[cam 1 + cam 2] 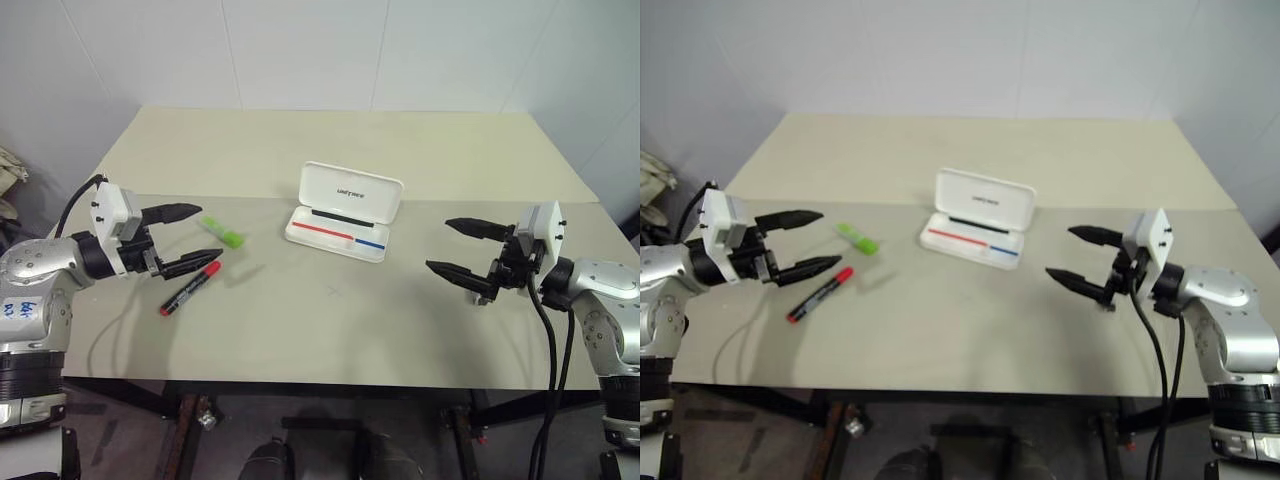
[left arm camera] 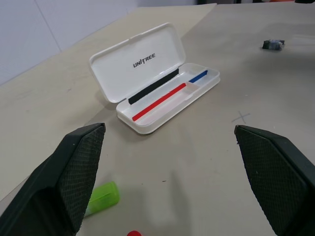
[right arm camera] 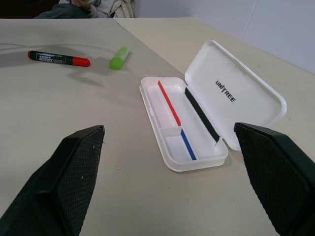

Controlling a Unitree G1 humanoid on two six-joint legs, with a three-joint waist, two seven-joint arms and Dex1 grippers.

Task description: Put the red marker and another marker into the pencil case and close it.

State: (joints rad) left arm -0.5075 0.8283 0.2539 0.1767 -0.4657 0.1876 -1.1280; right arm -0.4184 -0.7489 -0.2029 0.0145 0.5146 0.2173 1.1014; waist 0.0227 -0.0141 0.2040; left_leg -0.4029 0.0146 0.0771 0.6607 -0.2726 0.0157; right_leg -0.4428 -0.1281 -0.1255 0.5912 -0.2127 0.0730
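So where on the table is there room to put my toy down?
Behind the open pencil case the table is bare, and between the case and the right gripper. It's crowded by the left gripper: green highlighter, red marker.

pencil case (image 3: 206, 105): smooth glossy white plastic | worktop (image 1: 330, 310): matt beige | tool fingers (image 2: 74, 172): black, finely textured pads

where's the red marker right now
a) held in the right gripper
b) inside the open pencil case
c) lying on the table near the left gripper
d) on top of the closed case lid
c: the red marker lies on the table below the open left gripper, with the pencil case open and empty.
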